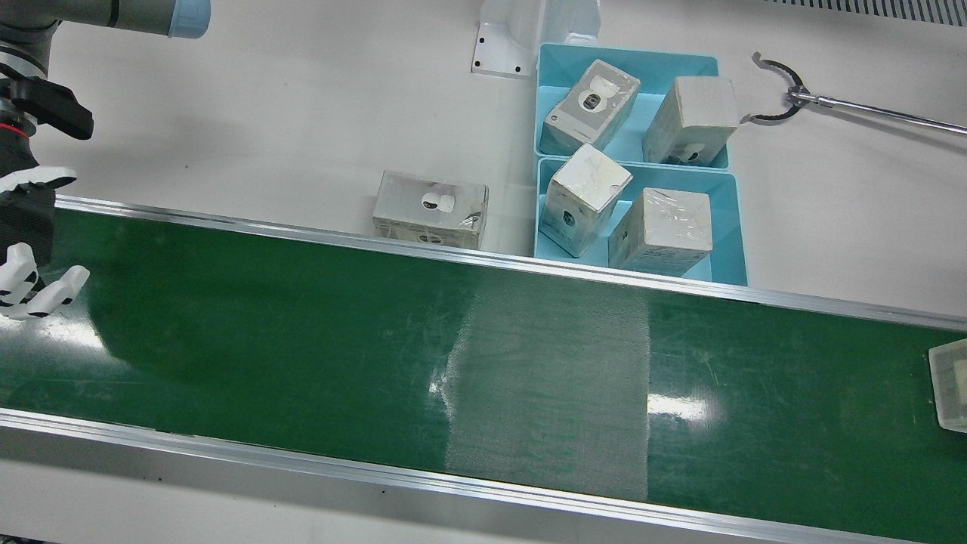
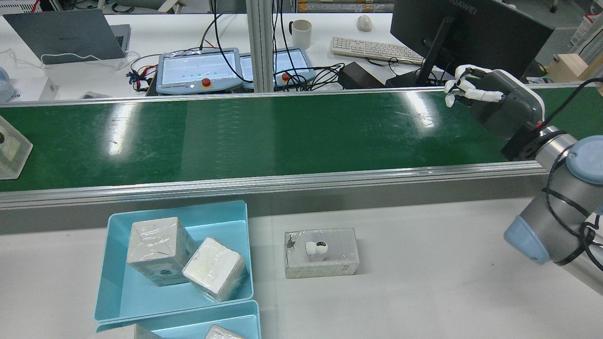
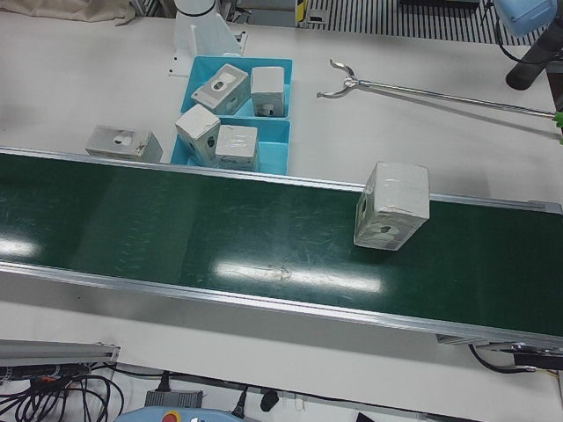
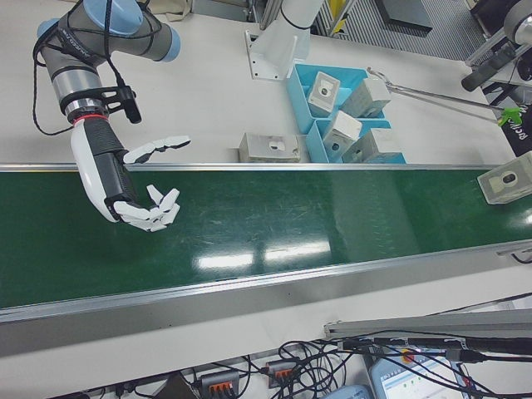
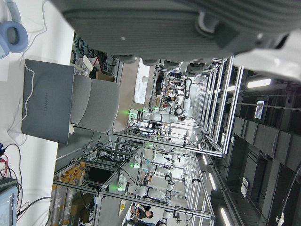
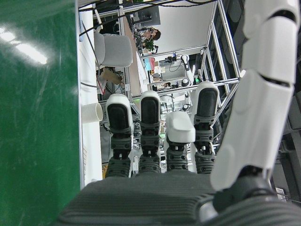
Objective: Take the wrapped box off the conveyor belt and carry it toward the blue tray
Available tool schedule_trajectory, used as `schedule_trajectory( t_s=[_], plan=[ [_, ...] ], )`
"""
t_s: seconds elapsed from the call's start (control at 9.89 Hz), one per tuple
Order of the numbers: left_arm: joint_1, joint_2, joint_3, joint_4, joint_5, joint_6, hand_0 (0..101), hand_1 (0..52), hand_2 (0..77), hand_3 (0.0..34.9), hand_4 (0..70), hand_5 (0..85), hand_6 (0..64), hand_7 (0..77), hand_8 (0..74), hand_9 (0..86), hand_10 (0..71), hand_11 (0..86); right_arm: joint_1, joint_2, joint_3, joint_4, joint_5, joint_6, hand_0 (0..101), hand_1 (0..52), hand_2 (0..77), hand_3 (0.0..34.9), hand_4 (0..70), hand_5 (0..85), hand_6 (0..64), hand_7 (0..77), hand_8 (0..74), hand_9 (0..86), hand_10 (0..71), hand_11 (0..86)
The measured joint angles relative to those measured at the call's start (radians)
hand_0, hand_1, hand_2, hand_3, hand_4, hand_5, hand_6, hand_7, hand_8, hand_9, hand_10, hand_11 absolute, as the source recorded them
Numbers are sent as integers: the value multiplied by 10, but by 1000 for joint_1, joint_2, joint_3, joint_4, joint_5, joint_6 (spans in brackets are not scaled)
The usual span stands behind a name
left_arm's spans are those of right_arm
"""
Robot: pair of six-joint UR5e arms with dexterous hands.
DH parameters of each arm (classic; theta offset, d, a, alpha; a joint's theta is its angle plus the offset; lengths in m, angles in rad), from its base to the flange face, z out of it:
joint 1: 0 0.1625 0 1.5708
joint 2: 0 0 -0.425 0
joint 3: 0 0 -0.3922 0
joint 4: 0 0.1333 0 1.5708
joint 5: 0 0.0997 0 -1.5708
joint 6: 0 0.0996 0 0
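Observation:
The wrapped box [image 3: 391, 207] stands on the green conveyor belt [image 1: 378, 325], at the end before my left arm. It shows at the right edge of the front view [image 1: 952, 385] and at the left edge of the rear view [image 2: 12, 150]. My right hand [image 4: 137, 191] is open and empty, hovering over the opposite end of the belt, far from the box; it also shows in the rear view [image 2: 490, 99]. The blue tray [image 1: 680, 180] sits beside the belt and holds wrapped boxes. My left hand [image 5: 188, 19] shows only as a dark palm in its own view.
A second blue tray [image 1: 627, 51] with two boxes sits behind the first. A loose wrapped box [image 1: 430, 210] lies on the white table next to the trays. A metal grabber tool [image 1: 861, 106] lies to the trays' right. A white pedestal [image 1: 502, 38] stands behind.

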Motion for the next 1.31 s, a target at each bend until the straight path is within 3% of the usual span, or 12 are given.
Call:
schedule_trajectory(
  t_s=[0.4,0.81,1.01,1.11,1.21,1.31],
  plan=[
    [0,0,0,0,0,0,0,0,5,0,0,11,0,5,5,0,5,5,17,6,37,5,-2,2,463,44,131,4,436,420,540,698,387,485,382,540],
    [0,0,0,0,0,0,0,0,11,0,0,11,0,5,5,0,5,0,2,7,42,5,-3,1,465,44,142,4,436,431,556,698,387,502,382,540],
    [0,0,0,0,0,0,0,0,11,0,0,11,0,5,5,0,0,0,-16,0,37,5,-19,4,465,44,142,5,431,425,540,698,387,502,355,502],
    [0,0,0,0,0,0,0,0,11,0,0,11,0,5,5,0,5,0,-21,-2,29,5,-32,5,465,44,164,4,431,415,524,698,349,475,344,485],
    [0,0,0,0,0,0,0,0,11,0,0,11,0,5,5,0,5,0,-27,-3,24,5,-39,5,463,109,142,6,404,387,458,687,295,398,305,442],
    [0,0,0,0,0,0,0,0,11,0,0,11,0,5,5,0,5,0,-33,-3,21,5,-44,6,463,109,142,6,404,387,458,687,295,398,305,442]
  ],
)
